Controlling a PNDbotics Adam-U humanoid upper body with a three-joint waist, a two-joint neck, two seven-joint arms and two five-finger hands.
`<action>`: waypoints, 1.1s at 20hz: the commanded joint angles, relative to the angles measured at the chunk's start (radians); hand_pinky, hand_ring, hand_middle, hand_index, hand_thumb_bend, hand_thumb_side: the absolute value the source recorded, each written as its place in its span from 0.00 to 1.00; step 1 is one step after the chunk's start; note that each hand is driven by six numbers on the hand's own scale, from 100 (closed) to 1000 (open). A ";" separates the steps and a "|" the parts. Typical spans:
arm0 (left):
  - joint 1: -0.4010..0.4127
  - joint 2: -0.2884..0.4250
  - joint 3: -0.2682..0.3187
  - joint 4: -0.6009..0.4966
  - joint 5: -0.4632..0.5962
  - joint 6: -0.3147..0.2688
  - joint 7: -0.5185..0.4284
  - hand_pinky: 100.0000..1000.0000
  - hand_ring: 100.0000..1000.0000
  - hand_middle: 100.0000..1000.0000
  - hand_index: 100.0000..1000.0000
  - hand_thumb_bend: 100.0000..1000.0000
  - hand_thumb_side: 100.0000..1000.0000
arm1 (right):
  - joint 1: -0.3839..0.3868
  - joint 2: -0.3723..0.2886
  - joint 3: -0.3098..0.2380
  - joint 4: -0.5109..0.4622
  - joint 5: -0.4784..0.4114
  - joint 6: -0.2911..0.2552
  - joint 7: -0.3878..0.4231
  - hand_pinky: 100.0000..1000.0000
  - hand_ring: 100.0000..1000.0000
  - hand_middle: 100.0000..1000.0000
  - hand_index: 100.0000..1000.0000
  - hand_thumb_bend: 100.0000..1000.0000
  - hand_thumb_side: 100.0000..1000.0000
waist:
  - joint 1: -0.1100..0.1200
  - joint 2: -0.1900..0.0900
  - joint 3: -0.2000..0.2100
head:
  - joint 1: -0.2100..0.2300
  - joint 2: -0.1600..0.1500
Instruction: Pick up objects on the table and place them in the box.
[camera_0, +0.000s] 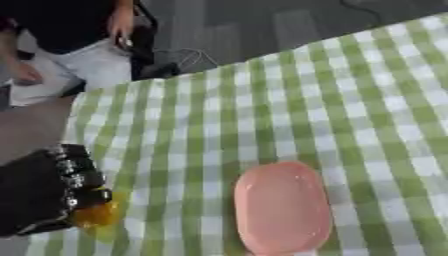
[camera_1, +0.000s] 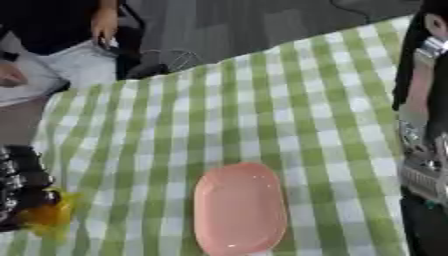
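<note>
A pink rounded square tray (camera_0: 282, 207) lies on the green-and-white checked tablecloth (camera_0: 289, 105), near the front edge, with nothing in it. At the lower left, my black left hand (camera_0: 54, 192) has its fingers curled round a small yellow-orange object (camera_0: 94, 215), held well above the cloth's left edge and well to the left of the tray. My right hand (camera_1: 423, 172) shows only in the right eye view, as dark and silver parts along the right edge, level with the tray and apart from it.
The table's far edge runs slantwise from the upper right down to the left, with grey floor (camera_0: 262, 25) and some cables (camera_0: 188, 57) beyond it. The table's left edge lies close to my left hand.
</note>
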 joint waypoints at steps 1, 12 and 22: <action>-0.014 0.046 0.061 -0.013 0.061 -0.273 0.276 0.00 0.00 0.00 0.08 0.60 0.00 | -0.002 0.006 0.002 -0.008 -0.019 -0.010 -0.015 0.57 0.66 0.72 1.00 0.00 1.00 | -0.004 -0.032 0.006 | -0.009 -0.018; -0.103 0.092 0.009 0.034 0.137 -0.254 0.237 0.00 0.00 0.00 0.08 0.64 0.00 | -0.007 0.005 0.006 -0.008 -0.070 -0.054 -0.026 0.54 0.63 0.70 1.00 0.00 1.00 | -0.006 -0.073 -0.047 | 0.018 0.018; -0.264 0.059 -0.098 0.095 0.201 -0.273 0.108 0.00 0.00 0.00 0.08 0.64 0.00 | -0.008 0.022 0.006 -0.008 -0.079 -0.053 -0.051 0.55 0.64 0.70 1.00 0.00 1.00 | -0.004 -0.091 -0.082 | 0.048 0.072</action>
